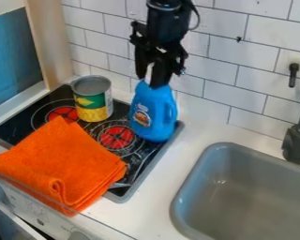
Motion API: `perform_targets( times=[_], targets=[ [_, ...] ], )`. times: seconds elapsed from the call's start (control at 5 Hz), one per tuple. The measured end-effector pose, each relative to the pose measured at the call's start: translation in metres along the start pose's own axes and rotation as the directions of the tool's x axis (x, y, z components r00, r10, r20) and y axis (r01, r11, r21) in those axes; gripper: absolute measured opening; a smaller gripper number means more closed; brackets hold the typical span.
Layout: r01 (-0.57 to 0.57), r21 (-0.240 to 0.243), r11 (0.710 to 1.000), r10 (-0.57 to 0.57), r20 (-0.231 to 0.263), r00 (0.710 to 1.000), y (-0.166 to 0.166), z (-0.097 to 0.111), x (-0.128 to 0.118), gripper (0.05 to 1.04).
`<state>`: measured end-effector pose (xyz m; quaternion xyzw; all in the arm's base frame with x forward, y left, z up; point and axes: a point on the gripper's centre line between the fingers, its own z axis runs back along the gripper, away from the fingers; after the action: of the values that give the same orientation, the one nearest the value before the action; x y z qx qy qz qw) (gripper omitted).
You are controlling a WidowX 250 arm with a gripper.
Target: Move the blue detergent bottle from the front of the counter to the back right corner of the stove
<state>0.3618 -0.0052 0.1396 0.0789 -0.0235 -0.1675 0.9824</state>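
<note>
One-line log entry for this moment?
gripper at top of blue bottle | bottle upright by stove edge | can behind orange cloth

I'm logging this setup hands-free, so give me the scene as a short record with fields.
Gripper: black gripper, at the top of the blue bottle
Nearest thing: blue bottle, roughly upright, at the stovetop's right side
Stovetop: black stovetop, with red burner shapes
Can: green and yellow can, upright, left of the bottle
Cloth: orange cloth, folded, over the stovetop's front
Right side: gray sink, dark faucet
Behind: white tiled wall
</note>
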Motion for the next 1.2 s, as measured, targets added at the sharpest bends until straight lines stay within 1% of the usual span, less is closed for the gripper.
perform_targets(
  times=[0.2,0.4,0.6,0.8,1.0,1.2],
  targets=[
    [-0.017,-0.024,1.000,0.017,-0.006,1.000,0.008,-0.001,0.009,0.489],
    [-0.035,-0.047,0.998,0.034,-0.027,0.999,0.014,-0.005,0.016,0.489],
    [-0.035,-0.055,0.998,0.033,-0.032,0.999,0.015,-0.005,0.016,0.542],
    [-0.058,-0.088,0.994,0.051,-0.086,0.995,0.015,-0.012,0.011,0.858],
    [-0.053,-0.084,0.995,0.045,-0.101,0.994,0.015,-0.014,0.008,1.014],
    [-0.044,-0.086,0.995,0.035,-0.103,0.994,0.014,-0.013,0.004,1.009]
  ],
)
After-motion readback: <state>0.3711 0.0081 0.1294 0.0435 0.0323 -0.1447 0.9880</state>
